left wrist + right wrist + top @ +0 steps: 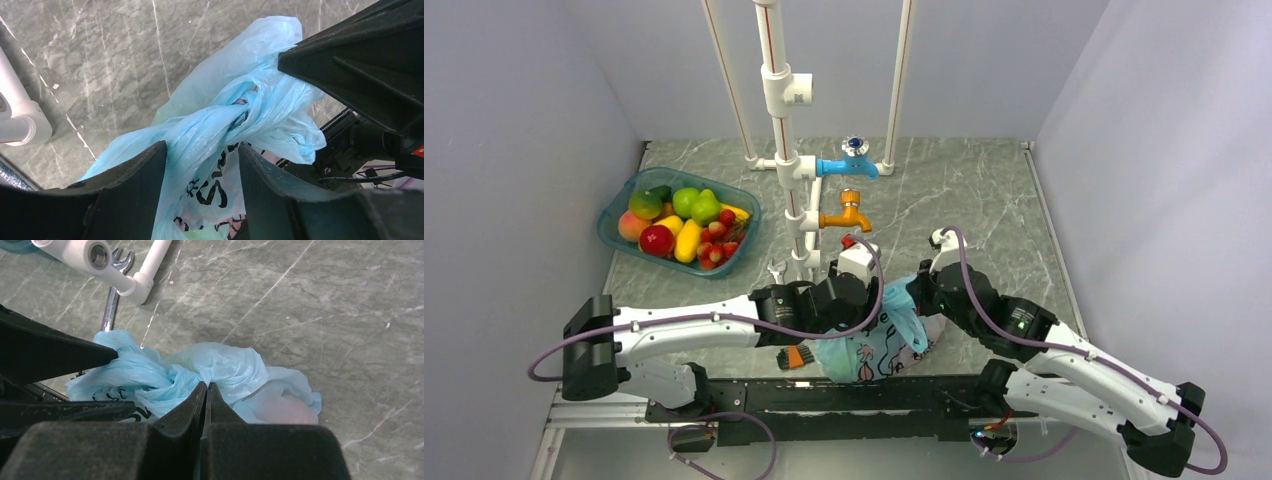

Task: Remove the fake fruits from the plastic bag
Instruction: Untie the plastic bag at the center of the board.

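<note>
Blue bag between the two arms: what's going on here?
Both arms are on the plastic bag. The right gripper is shut on a pinch of its bunched plastic. The left gripper stands open, one finger on each side of the bag's twisted neck. A pale rounded shape shows through the plastic.

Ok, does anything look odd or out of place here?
The plastic bag is twisted into a tight rope at its neck, closing its mouth. The right fingers pinch one end; the left fingers stand open around the twist. A wrench lies by the white pipe.
</note>
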`<state>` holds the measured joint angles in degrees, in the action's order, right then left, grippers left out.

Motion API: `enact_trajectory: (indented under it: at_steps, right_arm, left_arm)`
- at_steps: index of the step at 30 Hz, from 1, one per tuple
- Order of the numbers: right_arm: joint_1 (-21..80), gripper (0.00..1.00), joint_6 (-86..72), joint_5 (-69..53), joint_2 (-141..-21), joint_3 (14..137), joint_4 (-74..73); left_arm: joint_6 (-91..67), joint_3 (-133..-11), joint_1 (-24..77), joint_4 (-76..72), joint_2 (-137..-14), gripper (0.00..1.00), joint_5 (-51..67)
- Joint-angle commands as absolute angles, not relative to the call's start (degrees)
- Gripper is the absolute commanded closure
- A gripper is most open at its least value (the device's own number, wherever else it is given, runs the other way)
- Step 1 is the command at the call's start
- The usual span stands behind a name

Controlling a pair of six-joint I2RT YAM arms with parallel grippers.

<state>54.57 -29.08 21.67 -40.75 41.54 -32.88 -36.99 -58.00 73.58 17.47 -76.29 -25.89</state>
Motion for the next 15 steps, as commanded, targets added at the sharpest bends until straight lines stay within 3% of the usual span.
enact_trajectory:
  at_steps: [1, 5, 7, 8, 10, 15]
  right_arm:
    - [54.5, 1.0, -28.61, 20.63, -39.16, 42.93, -30.66]
    - [54.5, 1.0, -29.07, 21.44, -38.51, 42.65, -31.67]
    - [54.47, 1.0, -29.22, 21.72, -38.06, 42.54, -31.91]
    - [54.49, 1.0, -29.49, 22.27, -37.86, 42.48, -32.14]
    - [54.49, 1.0, -31.11, 25.33, -37.27, 42.39, -33.16]
    - [54.37, 1.0, -52.31, 44.94, -38.55, 44.41, -50.92]
  left_arm:
    - [-36.93, -58.55, 73.65, 17.49, -75.79, 0.42, -24.93]
    - [-38.08, -56.25, 73.65, 17.23, -74.07, 0.57, -25.55]
    - [-38.63, -55.4, 73.61, 17.83, -72.89, 0.72, -26.74]
    - [-39.04, -55.18, 73.65, 18.35, -71.98, 0.87, -27.56]
    - [-40.27, -54.32, 73.65, 19.54, -70.12, 1.0, -29.52]
    - [-44.78, -43.68, 74.97, 13.12, -58.57, 1.0, -35.44]
